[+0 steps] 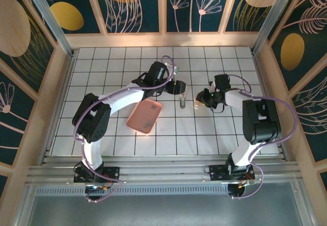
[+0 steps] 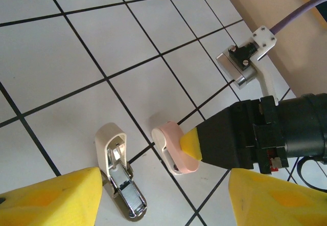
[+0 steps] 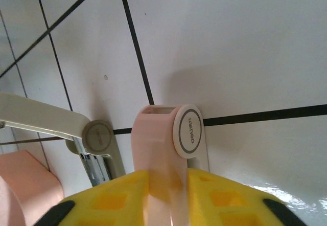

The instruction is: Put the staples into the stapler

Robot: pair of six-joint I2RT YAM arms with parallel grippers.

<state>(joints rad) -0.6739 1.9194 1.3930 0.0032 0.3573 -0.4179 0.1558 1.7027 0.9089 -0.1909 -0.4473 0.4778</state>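
Two separate staplers are seen on the white gridded table. One, cream-cased with its chromed metal channel exposed, lies flat. The pale pink one lies just beside it, clamped between yellow fingertip pads [image 3: 127, 205]. No staple strip can be distinguished.

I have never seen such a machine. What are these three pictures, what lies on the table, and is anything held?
Two robot arms stand at the near edge of a tiled table. One picture looks down from above; the other two come from cameras on each arm's wrist. On the table lie a pink tray and an opened white and metal stapler. The right hand, with yellow finger pads, is closed on a pink stapler that rests on the table. The left hand is open above the white stapler, holding nothing. I cannot make out any staples.
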